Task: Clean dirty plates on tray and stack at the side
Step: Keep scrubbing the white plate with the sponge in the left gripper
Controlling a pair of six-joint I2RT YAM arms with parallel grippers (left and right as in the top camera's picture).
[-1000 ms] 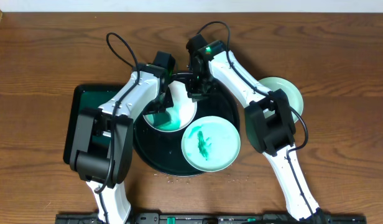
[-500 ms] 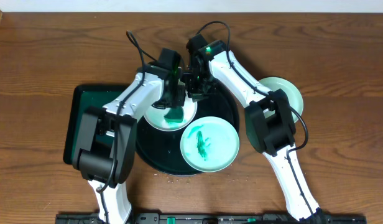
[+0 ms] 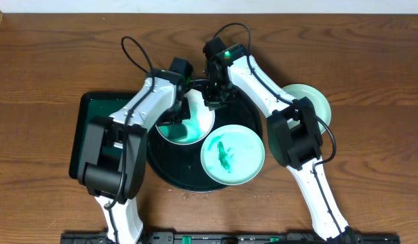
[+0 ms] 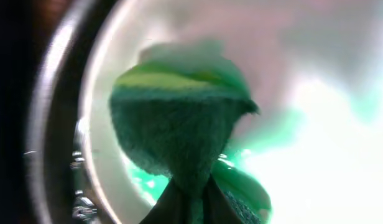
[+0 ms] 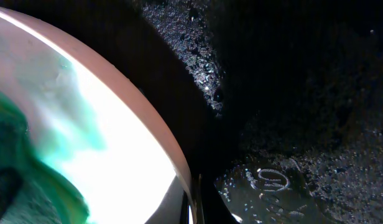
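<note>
The white plate lies at the back of the round black tray, smeared green. My left gripper is shut on a green sponge and presses it on the plate's left side; the left wrist view shows the sponge between my fingers on the wet plate. My right gripper is shut on the plate's far right rim, seen close in the right wrist view. A mint plate with a dark green smear lies on the tray's front right. Another mint plate lies on the table at the right, no smear showing.
A rectangular dark green tray lies left of the round tray, partly under my left arm. Both arms cross over the back of the black tray. Small specks lie on the wood table in front of the tray.
My left gripper has swept the sponge from the middle of the white plate back to its left side. The mint plate on the tray shifted slightly right. The right gripper has not moved.
</note>
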